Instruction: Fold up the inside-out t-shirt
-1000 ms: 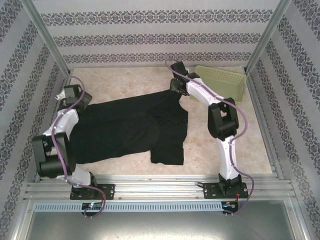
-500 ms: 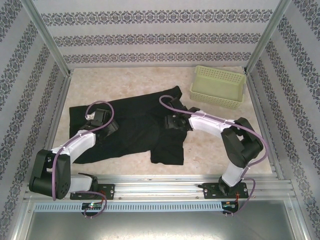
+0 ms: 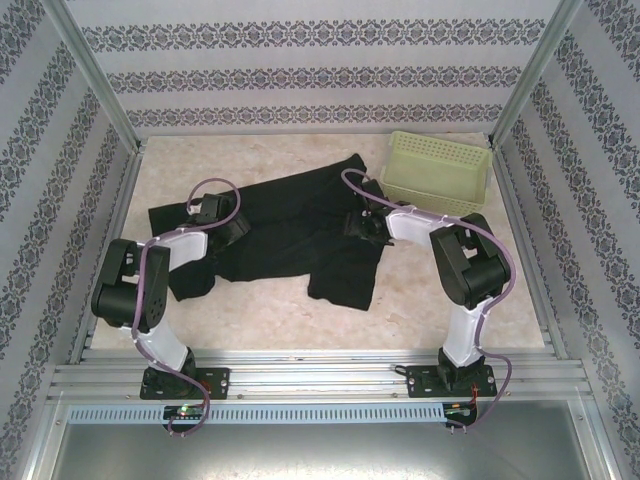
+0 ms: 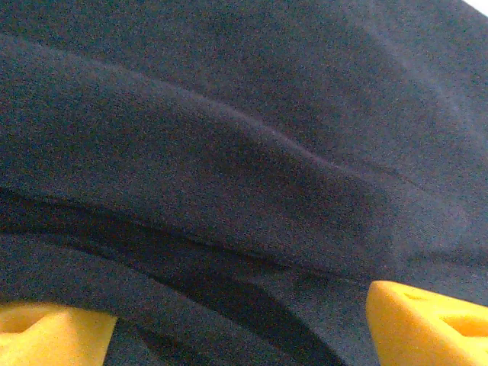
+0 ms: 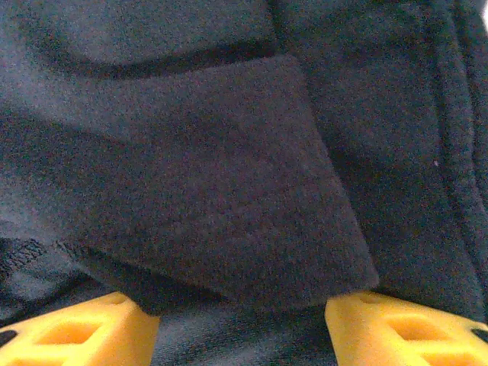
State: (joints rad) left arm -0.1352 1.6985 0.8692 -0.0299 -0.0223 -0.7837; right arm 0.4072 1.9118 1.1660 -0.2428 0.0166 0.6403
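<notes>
Item: plain black soft-fabric t-shirt, rumpled across mid-desk, far corner near pale green perforated plastic basket. Left claw and right claw: both spread, low on cloth, likely placed to take folds.

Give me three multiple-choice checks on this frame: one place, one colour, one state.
1. Where does the basket stand? A far right corner of the table; B near left corner; C near edge, centre.
2. What colour is the t-shirt? A white; B black; C green.
3. State of the left gripper? A shut on the basket; B shut on a sleeve; C open over the t-shirt.
Answers: 1 A, it sits far back on the right; 2 B, black all over; 3 C, its yellow fingers stand wide apart above fabric.
</notes>
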